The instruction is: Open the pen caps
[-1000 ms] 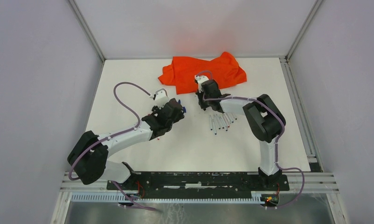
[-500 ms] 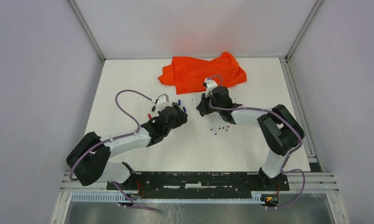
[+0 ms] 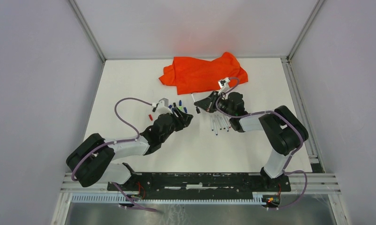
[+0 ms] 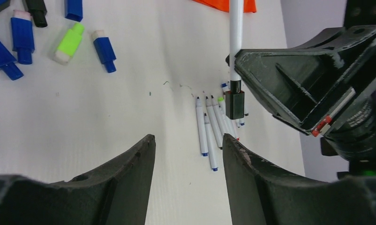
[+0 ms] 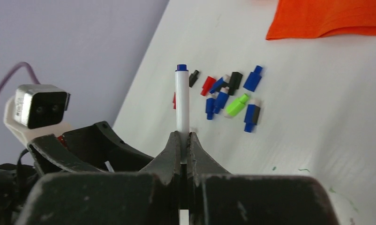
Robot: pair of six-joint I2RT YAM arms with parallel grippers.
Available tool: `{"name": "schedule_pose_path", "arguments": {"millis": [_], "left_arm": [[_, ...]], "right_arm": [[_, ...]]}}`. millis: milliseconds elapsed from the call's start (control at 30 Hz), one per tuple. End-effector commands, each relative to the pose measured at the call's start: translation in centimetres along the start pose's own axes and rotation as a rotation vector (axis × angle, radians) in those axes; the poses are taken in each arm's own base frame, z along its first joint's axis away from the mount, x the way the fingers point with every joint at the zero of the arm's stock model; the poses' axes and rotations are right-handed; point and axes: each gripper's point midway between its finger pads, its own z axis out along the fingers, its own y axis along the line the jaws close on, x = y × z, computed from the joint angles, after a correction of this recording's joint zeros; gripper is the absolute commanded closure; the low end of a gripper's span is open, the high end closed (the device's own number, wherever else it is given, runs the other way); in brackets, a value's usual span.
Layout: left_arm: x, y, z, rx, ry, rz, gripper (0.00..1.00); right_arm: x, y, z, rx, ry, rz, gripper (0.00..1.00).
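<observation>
My right gripper (image 3: 206, 102) is shut on a white pen (image 5: 182, 101) and holds it above the table; the barrel sticks out past the fingertips (image 5: 191, 143). In the left wrist view the pen (image 4: 236, 37) hangs with a black cap (image 4: 234, 105) on its lower end. My left gripper (image 3: 185, 117) is open and empty, its fingers (image 4: 130, 173) low over the table, left of the held pen. Several loose pen caps (image 3: 175, 107) in blue, red, black and green lie together; they also show in the right wrist view (image 5: 230, 96) and the left wrist view (image 4: 70, 43).
Several uncapped white pens (image 3: 220, 124) lie side by side on the table under the right arm, and show in the left wrist view (image 4: 209, 131). An orange cloth (image 3: 202, 72) is bunched at the back. Small pen marks (image 4: 172, 85) dot the white table.
My right gripper has lifted a pen off the table and turned it towards the left gripper. My left gripper has moved right and forward, closer to the held pen.
</observation>
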Motion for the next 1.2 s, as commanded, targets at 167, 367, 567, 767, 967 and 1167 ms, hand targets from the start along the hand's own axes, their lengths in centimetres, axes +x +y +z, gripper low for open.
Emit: {"name": "schedule_pose_path", "arguments": {"millis": [167, 367, 567, 767, 967, 1167], "left_arm": [[-3.0, -4.9, -1.1, 0.253, -0.122, -0.081, 0.41], [-2.6, -6.0, -1.0, 0.317, -0.107, -0.075, 0.43], [-2.3, -6.3, -0.8, 0.357, -0.098, -0.092, 0.44], [-2.3, -6.4, -0.6, 0.374, -0.1, -0.102, 0.46], [-2.3, -6.2, -0.7, 0.383, -0.102, -0.112, 0.49], [-2.4, -6.3, -0.8, 0.403, -0.105, -0.121, 0.5]], "right_arm": [[-1.2, 4.0, -0.4, -0.228, -0.069, 0.14, 1.0], [-1.0, 4.3, -0.6, -0.259, -0.071, 0.18, 1.0], [-0.8, 4.8, -0.9, -0.291, -0.071, 0.208, 1.0], [-0.7, 5.4, -1.2, -0.314, -0.071, 0.224, 1.0], [-0.5, 6.1, -1.2, -0.344, -0.069, 0.249, 1.0], [-0.1, 6.4, -1.2, -0.36, -0.059, 0.264, 1.0]]}}
